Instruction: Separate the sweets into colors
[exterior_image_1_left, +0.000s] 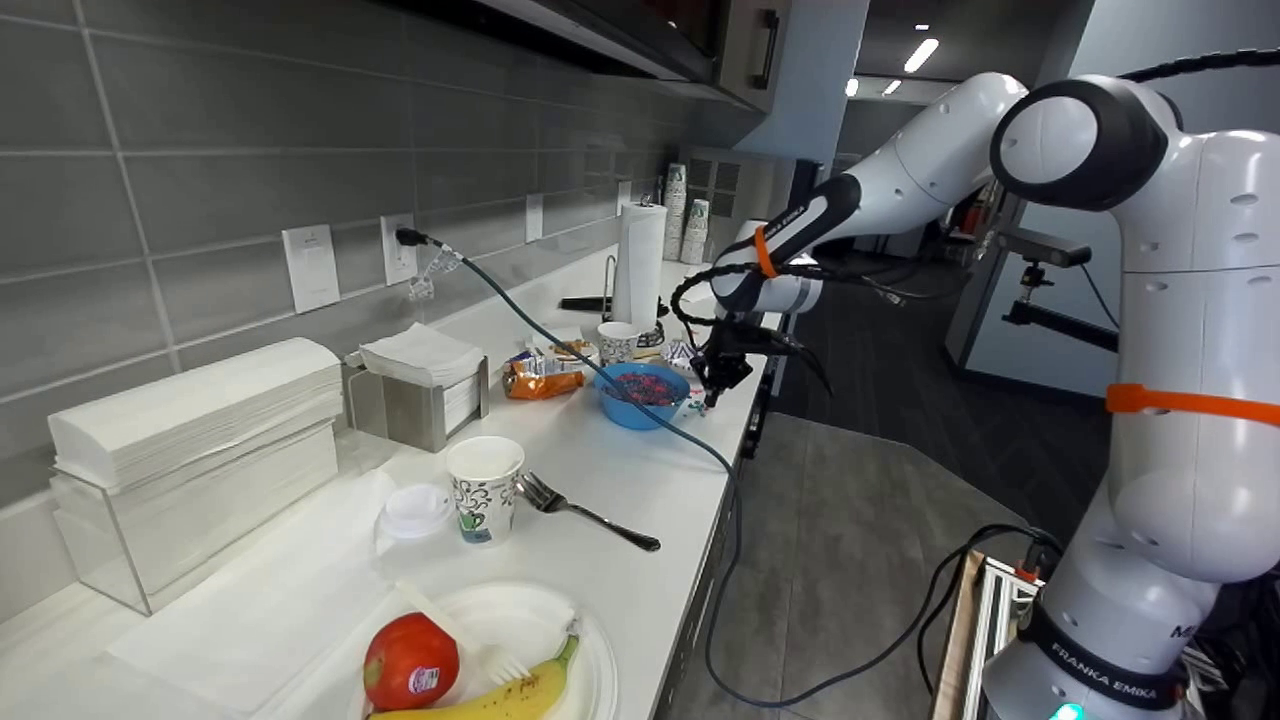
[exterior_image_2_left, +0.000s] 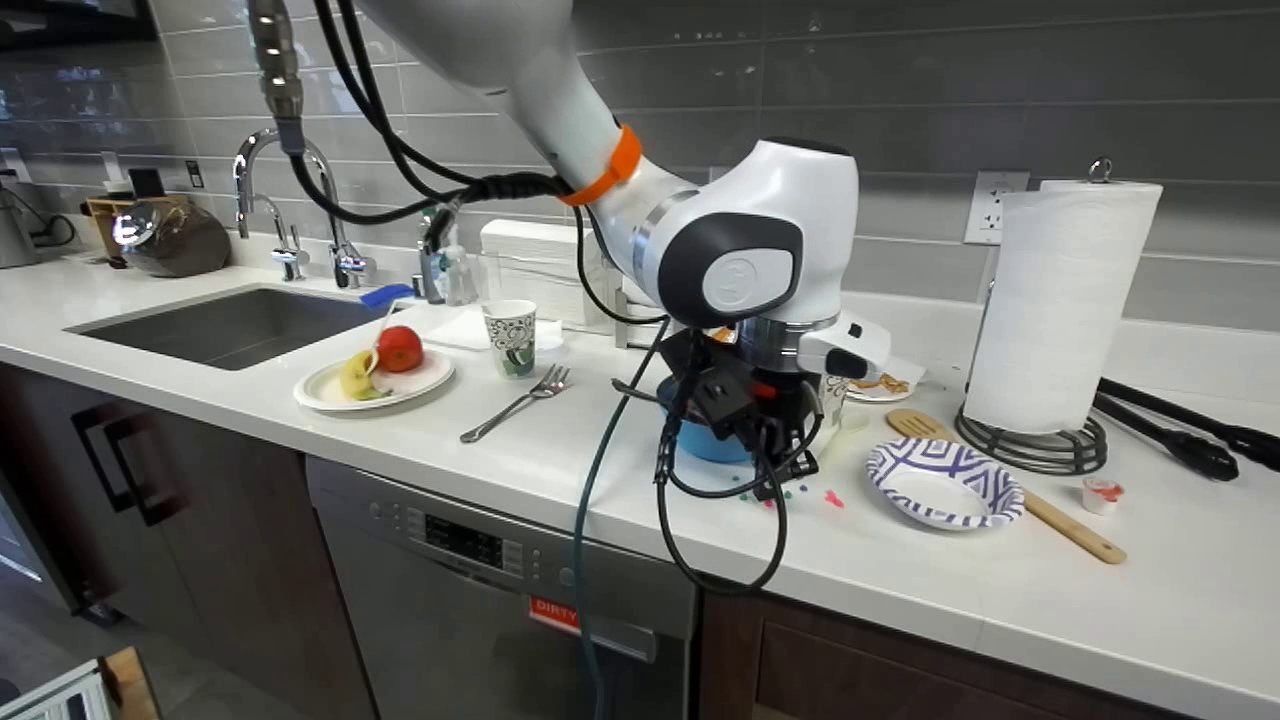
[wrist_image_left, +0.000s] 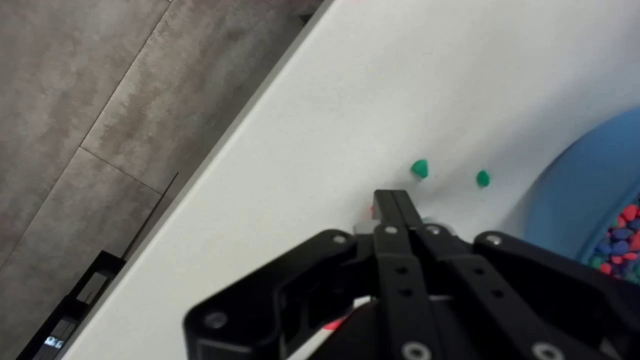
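In the wrist view the blue bowl (wrist_image_left: 562, 200) is cut by the frame at three o'clock, so of the red, blue and green sweets (wrist_image_left: 620, 245) inside it only a part can be seen. A red sweet (wrist_image_left: 334, 324) at seven o'clock from the tips of the black fingers (wrist_image_left: 385, 205) is mostly covered; one green sweet (wrist_image_left: 420, 168) lies on the bench (wrist_image_left: 280, 175) at one o'clock, and another green sweet (wrist_image_left: 483, 178) toward half past two. In an exterior view the arm (exterior_image_2_left: 645, 190) hides much of the same bowl, and whether the tips touch the bench is hard to judge. The sweets are small and dull, rounded like drops; the bowl is smooth and round; the bench is white and even. The fingers stand pressed side to side, with only a thin line between them, and hold nothing that I can see. In an exterior view the arm rises at four o'clock, bends at a high joint (exterior_image_1_left: 1050, 145) near two and slopes downward, its fingers pointing down close beside the blue bowl.
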